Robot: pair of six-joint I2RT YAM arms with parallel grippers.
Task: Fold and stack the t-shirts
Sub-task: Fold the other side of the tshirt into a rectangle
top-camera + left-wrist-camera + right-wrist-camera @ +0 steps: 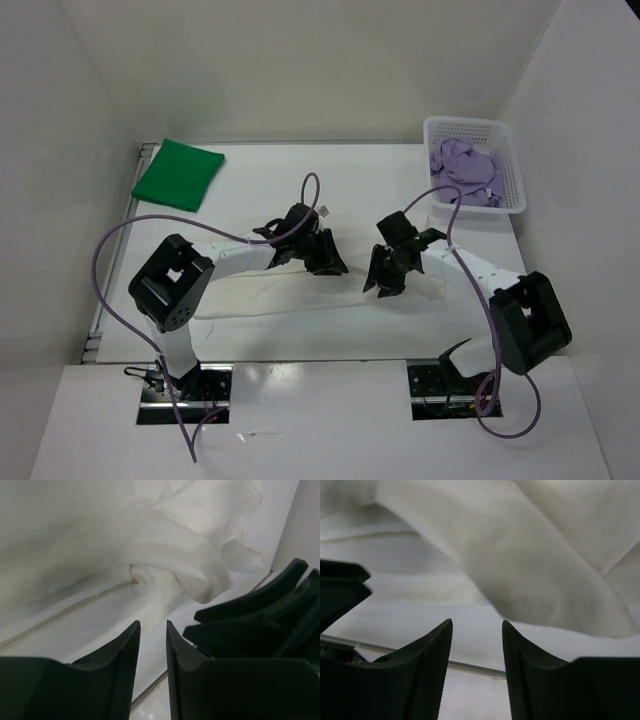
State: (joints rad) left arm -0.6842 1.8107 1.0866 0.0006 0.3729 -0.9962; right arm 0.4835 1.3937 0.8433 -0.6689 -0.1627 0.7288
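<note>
The white shirt (290, 295) (165, 545) (520, 555) lies spread, rumpled, across the near middle of the tabletop (300, 180), pale against the pale surface so that its outline is hard to trace from above. In the left wrist view it shows a seam line and a bunched fold with a curled hem at the far side; in the right wrist view a broad flap of it runs slantwise over flatter cloth.

The left pincer (325, 262) (152, 630) hangs low over this shirt near its middle; its fingers stand a narrow gap apart with nothing between them. The right pincer (385, 280) (477, 627) is just beside it, to its right, also over the white cloth; its fingers are set wider apart and grip nothing. Each pincer appears as a dark shape at the edge of the other's wrist view.

The green shirt (178, 173) rests folded into a neat, slightly skewed rectangle at the far left corner of the tabletop, well apart from both arms. The purple shirt (462, 168) sits crumpled inside the white lattice basket (470, 122) at the far right corner.

Purple cables (100, 270) loop along both arms; white walls close in the tabletop on three sides.
</note>
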